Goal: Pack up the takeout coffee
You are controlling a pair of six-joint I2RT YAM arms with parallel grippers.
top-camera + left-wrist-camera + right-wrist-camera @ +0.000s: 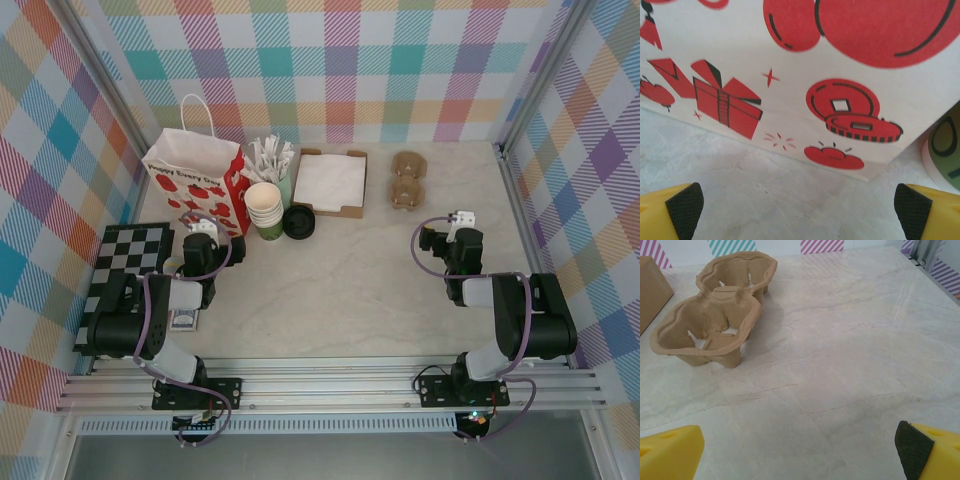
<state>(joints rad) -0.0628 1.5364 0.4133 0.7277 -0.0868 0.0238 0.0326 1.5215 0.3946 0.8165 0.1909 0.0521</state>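
Observation:
A round black lid lies on the table, right of the stacked paper cups point(264, 205). A white paper bag point(195, 175) with red prints and a handle stands upright at the back left. My left gripper point(201, 232) sits just in front of the bag, open, with bare table between its fingers. In the left wrist view the bag's printed side point(805, 75) fills the upper part, close ahead of my left gripper point(800, 212). My right gripper point(460, 222) is open on the right side. It point(800, 452) is empty over bare tabletop.
A brown pulp cup carrier lies at the back right. A cardboard tray of white napkins point(331, 182) sits beside it. A pale-green cup of packets point(272, 165) stands behind the stack. A checkerboard point(125, 270) lies at the left edge.

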